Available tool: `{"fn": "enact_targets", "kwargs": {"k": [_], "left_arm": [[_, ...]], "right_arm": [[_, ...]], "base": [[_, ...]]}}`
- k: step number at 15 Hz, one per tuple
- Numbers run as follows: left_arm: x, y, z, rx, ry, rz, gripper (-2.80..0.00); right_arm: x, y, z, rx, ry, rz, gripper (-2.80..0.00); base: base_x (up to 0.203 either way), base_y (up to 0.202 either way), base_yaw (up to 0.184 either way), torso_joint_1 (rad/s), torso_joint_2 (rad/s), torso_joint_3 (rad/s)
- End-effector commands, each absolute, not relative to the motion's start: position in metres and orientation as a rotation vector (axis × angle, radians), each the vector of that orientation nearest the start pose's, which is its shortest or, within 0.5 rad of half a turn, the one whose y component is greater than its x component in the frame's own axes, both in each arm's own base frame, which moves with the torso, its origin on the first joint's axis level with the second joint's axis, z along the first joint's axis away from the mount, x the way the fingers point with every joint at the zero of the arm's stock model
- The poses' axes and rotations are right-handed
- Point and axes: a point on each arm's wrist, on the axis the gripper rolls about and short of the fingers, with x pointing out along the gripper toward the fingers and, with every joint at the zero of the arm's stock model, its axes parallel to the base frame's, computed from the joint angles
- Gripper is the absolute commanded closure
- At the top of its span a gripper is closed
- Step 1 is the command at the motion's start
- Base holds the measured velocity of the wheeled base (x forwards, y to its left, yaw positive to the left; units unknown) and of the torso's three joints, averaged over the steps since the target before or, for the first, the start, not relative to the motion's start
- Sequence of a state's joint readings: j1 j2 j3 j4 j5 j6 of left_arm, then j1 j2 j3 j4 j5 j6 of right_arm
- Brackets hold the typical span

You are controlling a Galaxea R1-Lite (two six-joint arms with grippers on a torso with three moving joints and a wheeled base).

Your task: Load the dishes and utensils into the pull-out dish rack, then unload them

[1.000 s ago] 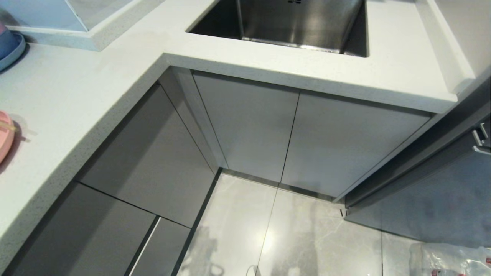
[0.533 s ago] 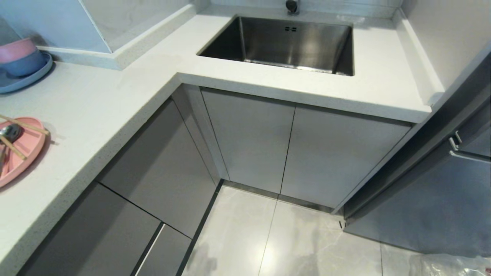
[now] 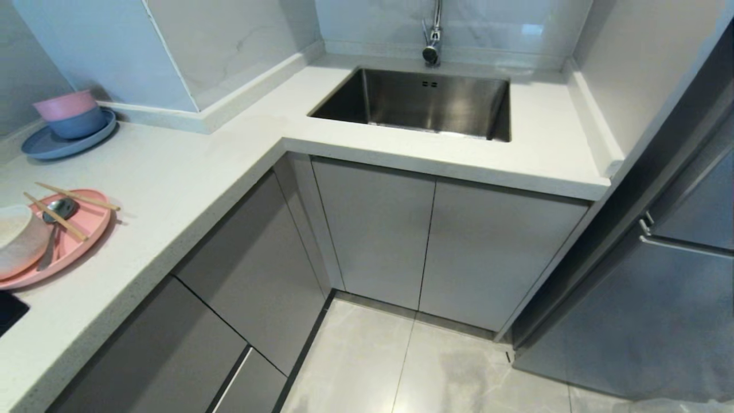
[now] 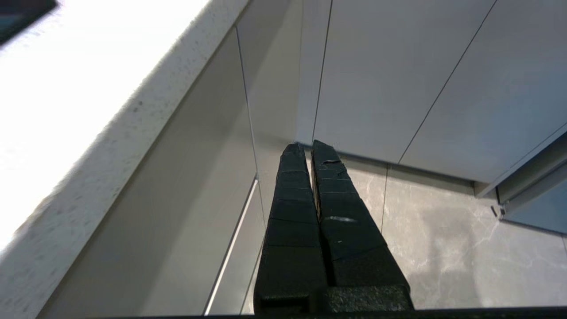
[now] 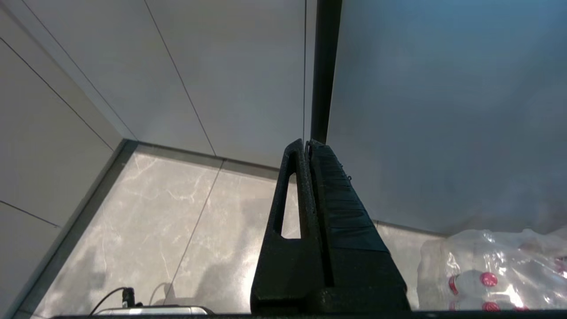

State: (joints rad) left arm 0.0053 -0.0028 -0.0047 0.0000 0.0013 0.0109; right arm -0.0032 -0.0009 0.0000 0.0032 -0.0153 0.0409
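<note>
A pale-pink plate [image 3: 80, 241] lies on the white counter at the far left of the head view. On it rest a white bowl [image 3: 17, 238], two wooden chopsticks [image 3: 77, 197] and a grey metal spoon [image 3: 54, 221]. The pull-out dish rack is out of view; only shut grey cabinet fronts show. Neither arm appears in the head view. My left gripper [image 4: 308, 145] hangs shut and empty below the counter edge, pointing level, forward towards the cabinets. My right gripper [image 5: 306, 142] is shut and empty too, low beside a grey panel.
A steel sink [image 3: 418, 103] with a tap [image 3: 433, 34] sits at the back of the L-shaped counter [image 3: 189, 172]. Stacked pink and blue bowls [image 3: 69, 115] stand on a blue-grey plate at the back left. A pack of plastic bottles [image 5: 496, 274] lies on the floor at my right.
The whole head view has tilted upward: the tap and back wall have come into fuller view, and the pink plate now shows more fully, with its bowl. Nothing on the counter has moved.
</note>
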Motion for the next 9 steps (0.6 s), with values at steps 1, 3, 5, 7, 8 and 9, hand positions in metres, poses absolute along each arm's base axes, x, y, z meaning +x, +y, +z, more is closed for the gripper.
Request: {"fn": "enact_targets", "kwargs": {"k": [1,3,5,7,8,9], "left_arm": [[-0.0234,-0.0001,0.0768,0.011,-0.008,0.008,0.0],[-0.0234,-0.0001,0.0767,0.011,-0.008,0.008,0.0],[-0.0234,-0.0001,0.0769,0.011,-0.008,0.008,0.0],[-0.0233,-0.0001,0.0767,0.011,-0.007,0.008,0.0],[-0.0234,-0.0001,0.0768,0.011,-0.008,0.008,0.0],[-0.0234,-0.0001,0.0768,0.012,-0.007,0.008,0.0]], "right_arm": [[-0.0227,-0.0003,0.0747,0.041,0.004,-0.019,0.0],[-0.0227,-0.0003,0.0747,0.041,0.004,-0.019,0.0],[-0.0227,-0.0003,0.0747,0.041,0.004,-0.019,0.0],[-0.0227,-0.0003,0.0747,0.041,0.004,-0.019,0.0],[-0.0227,-0.0003,0.0747,0.041,0.004,-0.019,0.0],[-0.0227,-0.0003,0.0747,0.041,0.004,-0.018,0.0]], "base": [[0.0,0.0,0.0,0.002,0.0,0.207],[0.0,0.0,0.0,0.005,0.0,0.21],[0.0,0.0,0.0,-0.003,0.0,0.206],[0.0,0.0,0.0,0.002,0.0,0.194],[0.0,0.0,0.0,-0.002,0.0,0.208],[0.0,0.0,0.0,0.002,0.0,0.203]]}}
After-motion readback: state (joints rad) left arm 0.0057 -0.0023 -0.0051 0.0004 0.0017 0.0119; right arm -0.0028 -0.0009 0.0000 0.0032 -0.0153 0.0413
